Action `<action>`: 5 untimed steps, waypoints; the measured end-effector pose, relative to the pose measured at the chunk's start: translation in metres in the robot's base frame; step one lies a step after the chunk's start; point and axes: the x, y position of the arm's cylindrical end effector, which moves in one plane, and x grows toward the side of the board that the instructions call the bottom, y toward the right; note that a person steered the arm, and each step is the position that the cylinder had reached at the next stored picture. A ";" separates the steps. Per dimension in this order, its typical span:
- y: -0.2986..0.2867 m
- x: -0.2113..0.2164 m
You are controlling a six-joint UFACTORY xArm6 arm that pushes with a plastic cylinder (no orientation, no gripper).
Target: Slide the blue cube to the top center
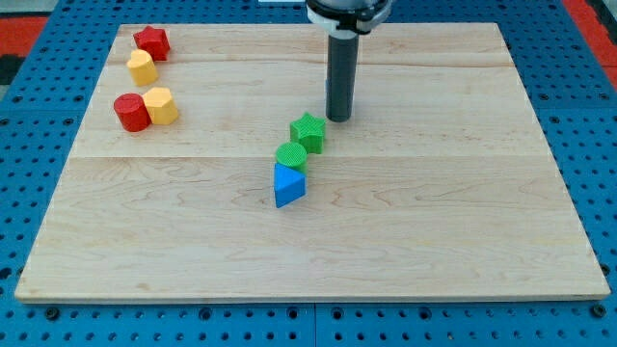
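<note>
Blue block (pixel 288 185) waiting mid-bench (pixel 463 241), not yet pushed.
My tip (pixel 338 118) is standing beside the green star (pixel 308 132), near the blue block; no pincer showing, so its state I cannot tell.

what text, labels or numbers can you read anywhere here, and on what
None: no readable word, number, label or sign shows in this view.
The wooden board bears only grain and plank seams.
The blocks are plain: blue block, green star, green round block, red star, red cylinder, two yellow blocks.
The rod is unmarked; my tip sits just right of the green star.
The blue perforated surround has holes only.
</note>
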 end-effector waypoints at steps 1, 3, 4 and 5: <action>0.005 -0.026; 0.024 -0.073; 0.017 -0.091; 0.017 -0.110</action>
